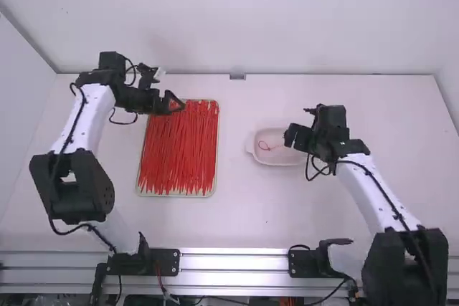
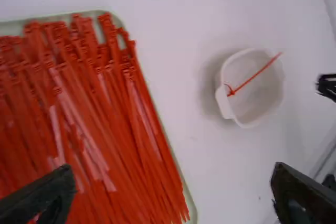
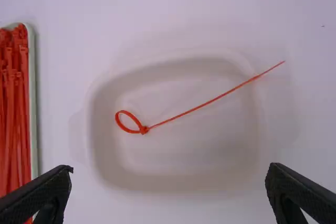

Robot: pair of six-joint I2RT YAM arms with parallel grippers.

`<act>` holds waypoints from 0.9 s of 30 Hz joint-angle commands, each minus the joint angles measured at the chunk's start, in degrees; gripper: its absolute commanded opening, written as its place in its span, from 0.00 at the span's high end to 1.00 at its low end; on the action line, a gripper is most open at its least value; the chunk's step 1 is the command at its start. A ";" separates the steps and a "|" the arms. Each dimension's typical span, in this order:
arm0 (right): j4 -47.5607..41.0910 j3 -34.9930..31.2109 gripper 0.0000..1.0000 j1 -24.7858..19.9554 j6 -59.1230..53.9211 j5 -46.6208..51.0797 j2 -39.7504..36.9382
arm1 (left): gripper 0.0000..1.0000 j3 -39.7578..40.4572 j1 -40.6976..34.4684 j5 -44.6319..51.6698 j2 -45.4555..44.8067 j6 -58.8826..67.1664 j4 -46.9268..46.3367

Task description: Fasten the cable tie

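Cable tie point(image 3: 199, 106) lies in the white dish point(image 3: 105, 87) on the table point(image 1: 287, 198), right of the middle. Its head end is closed into a small loop and its long tail runs up over the dish's rim and sticks out past it. So one tie looks fastened, and I judge the work now turns to the next one.

The right fingers point(image 3: 37, 195) hang above the dish, spread wide with nothing between them. The left fingers point(image 2: 42, 198) are spread as well and empty, and hover over the far end of the tray point(image 1: 179, 195), which holds a dense layer of loose red ties point(image 1: 179, 148).

The main risk is at the tray. The ties lie packed side by side and overlap, so closing fingers may pinch several at once or drag neighbours out over the edge. A grip near a tie's middle would also leave both ends drooping, and that makes it hard for the other arm to thread the tip into the head.

The tray looks light. A push along the table could slide it instead of lifting a tie.

At the dish, the overhanging tail is the weak point. If the right arm brushes it, the finished tie could flip out onto the table.
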 commanded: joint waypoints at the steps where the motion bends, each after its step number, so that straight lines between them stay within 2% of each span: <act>1: -1.22 1.64 0.02 -0.39 -0.11 -0.33 -3.17 | 0.01 -0.63 -1.33 -5.86 -1.46 -0.07 -0.83; 7: -4.31 1.64 0.02 0.96 0.94 -0.26 -8.28 | 0.01 -0.63 -1.46 -6.86 -1.46 -0.90 -1.73; 16: -3.48 1.57 0.02 3.74 0.87 -0.28 -9.16 | 0.01 -0.63 -1.84 -6.84 -1.46 -1.57 -1.51; 27: 4.45 -6.09 0.15 -3.84 -6.70 7.40 -16.65 | 0.13 -7.59 -8.79 -13.80 -8.42 -8.49 5.38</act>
